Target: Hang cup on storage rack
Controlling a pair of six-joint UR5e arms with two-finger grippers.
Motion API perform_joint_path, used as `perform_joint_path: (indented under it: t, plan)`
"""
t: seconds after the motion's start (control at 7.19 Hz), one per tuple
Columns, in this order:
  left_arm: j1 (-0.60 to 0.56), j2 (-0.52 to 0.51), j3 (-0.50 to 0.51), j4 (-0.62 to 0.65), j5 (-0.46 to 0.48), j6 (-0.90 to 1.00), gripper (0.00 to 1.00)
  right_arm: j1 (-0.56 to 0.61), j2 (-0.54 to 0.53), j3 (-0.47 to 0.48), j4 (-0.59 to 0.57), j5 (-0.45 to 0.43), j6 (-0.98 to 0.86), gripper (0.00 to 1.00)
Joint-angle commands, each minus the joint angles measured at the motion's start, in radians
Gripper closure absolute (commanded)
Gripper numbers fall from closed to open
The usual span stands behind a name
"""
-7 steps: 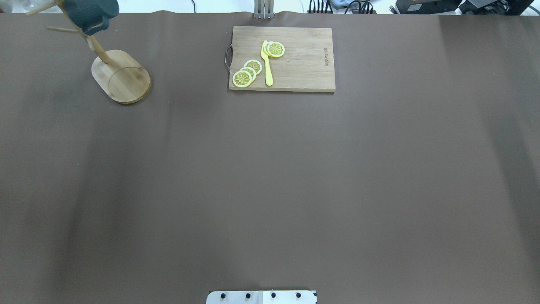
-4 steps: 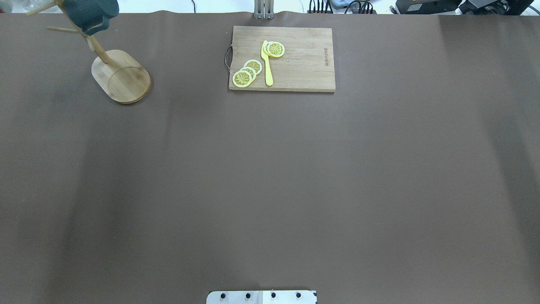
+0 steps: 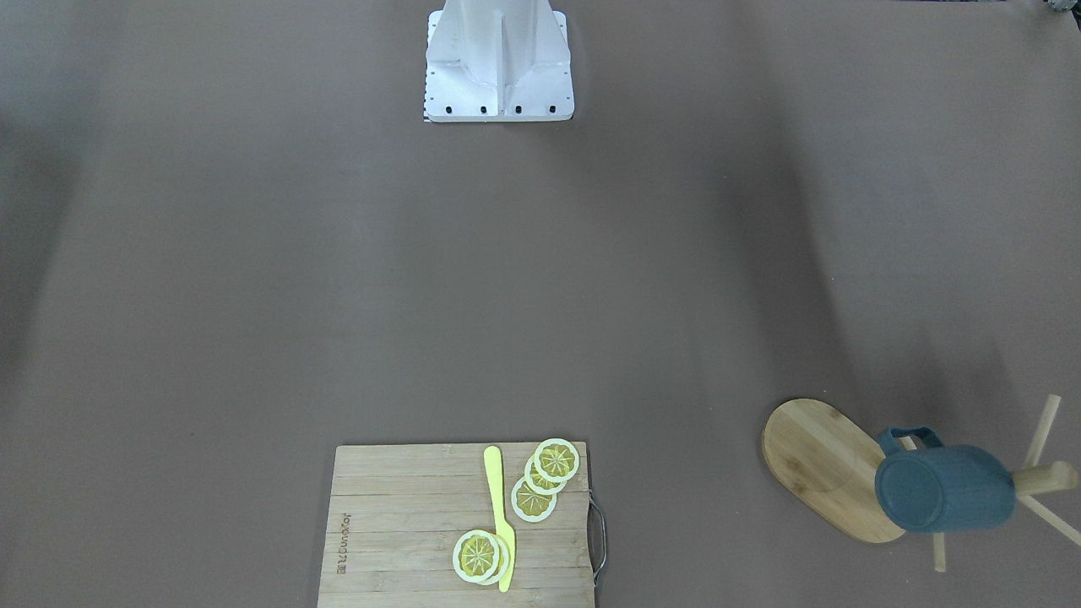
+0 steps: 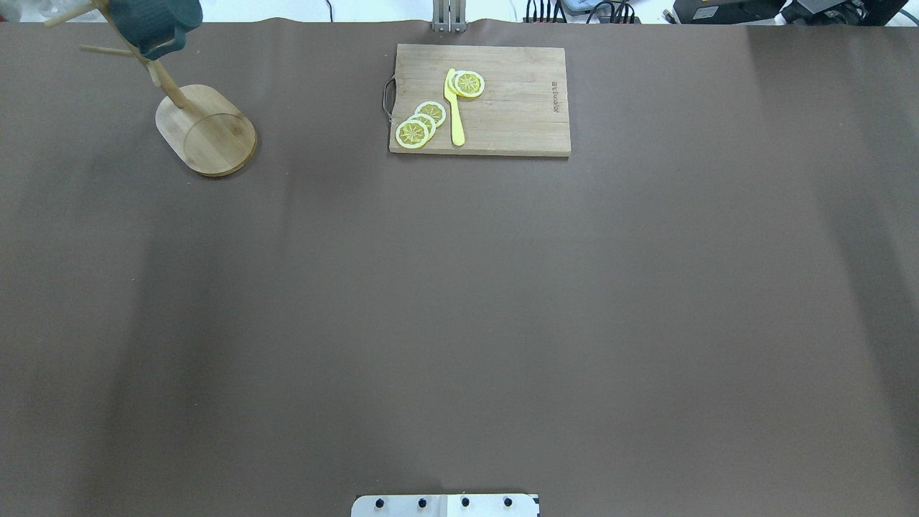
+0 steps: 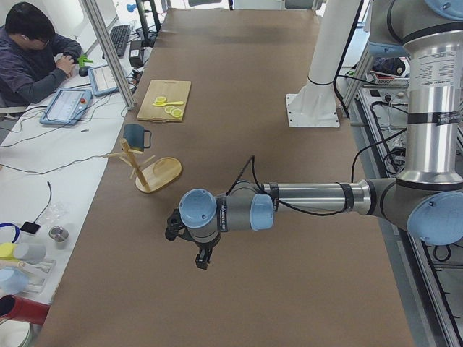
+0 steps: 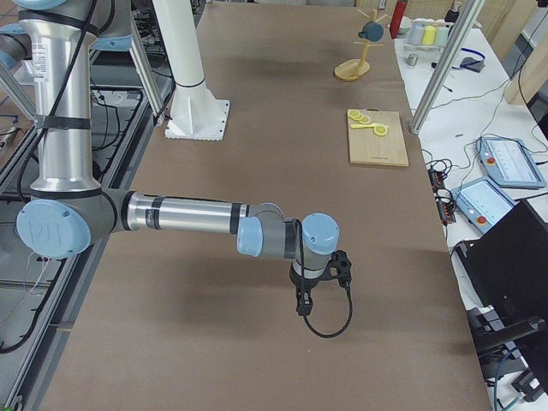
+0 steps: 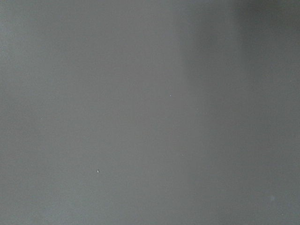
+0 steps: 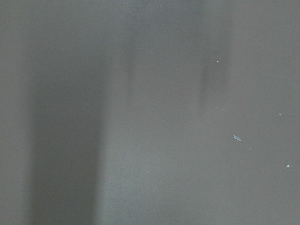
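Observation:
The dark teal cup (image 3: 942,488) hangs by its handle on a peg of the bamboo storage rack (image 3: 823,464), side facing the front camera. In the overhead view the cup (image 4: 151,21) sits at the rack's (image 4: 208,133) top, at the far left of the table. No gripper touches it. My left gripper (image 5: 199,256) hovers over bare table, well short of the rack (image 5: 160,173) and cup (image 5: 135,134); I cannot tell if it is open. My right gripper (image 6: 304,304) hangs far from the rack (image 6: 351,70), its state also unclear. Both wrist views show only the brown table.
A rectangular wooden cutting board (image 4: 502,108) with lemon slices (image 4: 420,123) and a yellow knife (image 4: 454,108) lies at the far middle of the table. A person (image 5: 29,58) sits at a side desk beyond the table's far edge.

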Motion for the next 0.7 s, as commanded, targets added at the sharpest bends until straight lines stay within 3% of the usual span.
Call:
perform_joint_path:
  t: [0.0, 0.56]
  plan:
    - [0.0, 0.0, -0.002, 0.0, 0.0, 0.0, 0.01, -0.004, -0.001, 0.002, 0.0, 0.036, -0.003, 0.0]
    - [0.0, 0.003, -0.02, 0.0, 0.0, 0.0, 0.01, -0.014, -0.004, 0.004, 0.002, 0.037, -0.003, 0.0]
